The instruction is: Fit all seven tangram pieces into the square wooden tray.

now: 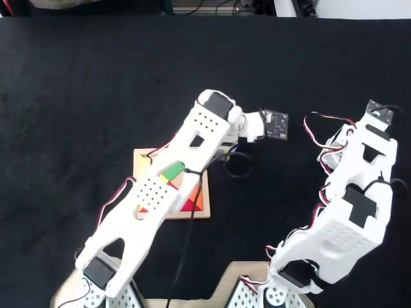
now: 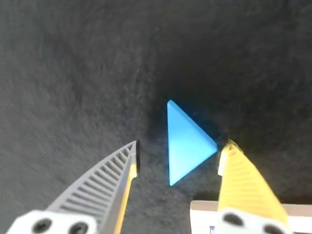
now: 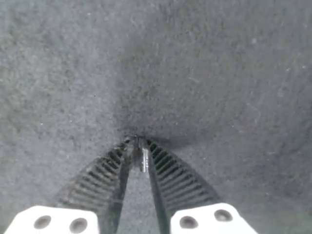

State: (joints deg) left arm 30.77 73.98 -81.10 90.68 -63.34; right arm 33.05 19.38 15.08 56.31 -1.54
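Note:
A blue triangle (image 2: 187,141) lies flat on the black cloth. My left gripper (image 2: 181,145) hangs open just above it, with the grey finger (image 2: 119,168) on one side and the yellow finger (image 2: 241,178) at the triangle's opposite corner. The left arm (image 1: 173,179) stretches over the square wooden tray (image 1: 207,213), covering most of it. Yellow (image 1: 142,168), green (image 1: 172,172), red (image 1: 191,206) and orange (image 1: 198,194) pieces show in the tray beside the arm. A pale strip (image 2: 204,207) behind the yellow finger looks like the tray's edge. My right gripper (image 3: 135,142) is shut on nothing, low over bare cloth.
The right arm (image 1: 359,192) stands folded at the table's right side, apart from the tray. A black cable loop (image 1: 237,168) lies just right of the tray. Black cloth (image 1: 96,83) covers the table to the back and left.

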